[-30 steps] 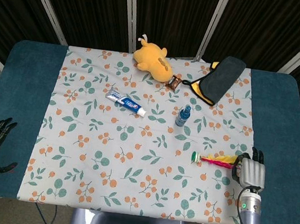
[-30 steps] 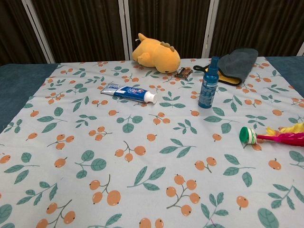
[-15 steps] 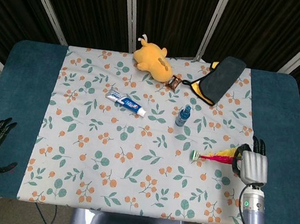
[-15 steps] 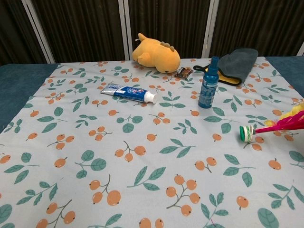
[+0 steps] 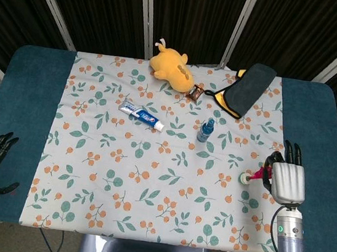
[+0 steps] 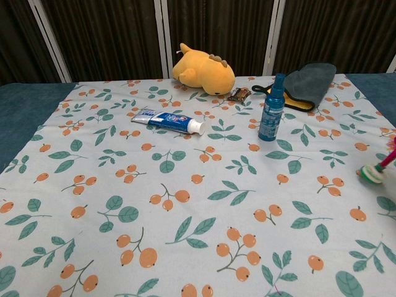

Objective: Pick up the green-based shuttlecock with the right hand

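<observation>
The pick looks done: the right hand (image 5: 288, 181) is closed around the feathers of the shuttlecock (image 5: 250, 177), whose green base tilts down near the tabletop (image 5: 31, 83)'s right edge. It is already lifted clear of the table.

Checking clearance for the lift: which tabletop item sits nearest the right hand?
The blue spray bottle, upright mid-cloth. The toothpaste tube, plush toy and dark pouch lie farther from the right hand.
</observation>
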